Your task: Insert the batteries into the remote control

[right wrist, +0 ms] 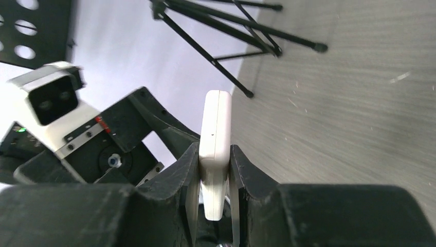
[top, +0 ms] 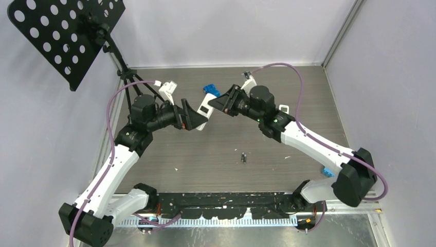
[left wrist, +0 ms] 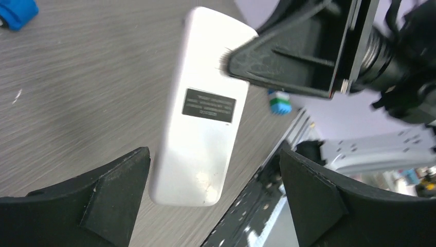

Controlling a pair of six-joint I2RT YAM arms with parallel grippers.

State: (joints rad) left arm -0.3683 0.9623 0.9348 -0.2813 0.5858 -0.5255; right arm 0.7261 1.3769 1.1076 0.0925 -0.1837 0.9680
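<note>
The white remote control (top: 205, 109) hangs in the air between the two arms, its back with a dark label (left wrist: 208, 104) turned to the left wrist camera. My right gripper (right wrist: 213, 154) is shut on one end of it, and the remote (right wrist: 216, 118) stands edge-on between the pads. My left gripper (left wrist: 213, 154) is open, its jaws wide on either side of the remote's other end (left wrist: 187, 180) without touching it. Two batteries (top: 243, 157) lie side by side on the table, nearer the arm bases.
A black perforated music stand (top: 67, 36) on tripod legs (right wrist: 231, 31) stands at the back left. A blue object (top: 210, 90) lies behind the grippers, another (top: 327, 172) by the right arm's base. A small white device (top: 284, 109) lies beside the right forearm. Walls enclose the table.
</note>
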